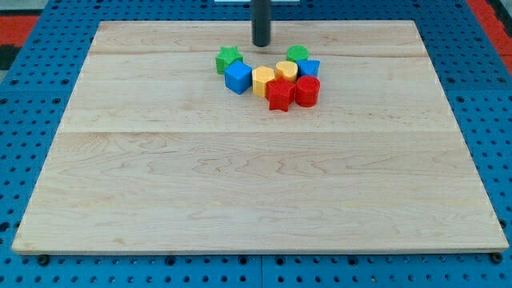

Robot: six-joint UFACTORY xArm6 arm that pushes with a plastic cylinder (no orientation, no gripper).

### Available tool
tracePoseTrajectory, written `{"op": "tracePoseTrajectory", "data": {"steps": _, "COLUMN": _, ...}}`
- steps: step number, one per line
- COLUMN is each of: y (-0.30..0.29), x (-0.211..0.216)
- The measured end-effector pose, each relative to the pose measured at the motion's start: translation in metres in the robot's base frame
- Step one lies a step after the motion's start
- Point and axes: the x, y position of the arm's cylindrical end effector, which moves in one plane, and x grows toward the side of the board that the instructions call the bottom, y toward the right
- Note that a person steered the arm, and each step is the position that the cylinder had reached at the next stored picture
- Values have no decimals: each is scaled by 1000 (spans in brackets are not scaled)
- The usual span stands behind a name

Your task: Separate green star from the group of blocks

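The green star (228,58) lies at the left end of a cluster of blocks near the view's top centre. It touches a blue cube (238,78) just below and right of it. My tip (261,44) stands on the board just right of and slightly above the green star, apart from it, between the star and a green round block (298,54). The cluster also holds a yellow block (263,81), a second yellow block (286,70), a blue block (310,68), a red star (280,94) and a red cylinder (307,90).
The blocks sit on a light wooden board (256,184) that rests on a blue pegboard surface (24,160). The board's top edge runs close behind the cluster.
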Motion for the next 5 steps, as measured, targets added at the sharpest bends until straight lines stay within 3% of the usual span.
{"op": "tracePoseTrajectory", "data": {"steps": 3, "y": -40, "x": 46}}
{"op": "tracePoseTrajectory", "data": {"steps": 5, "y": -170, "x": 43}}
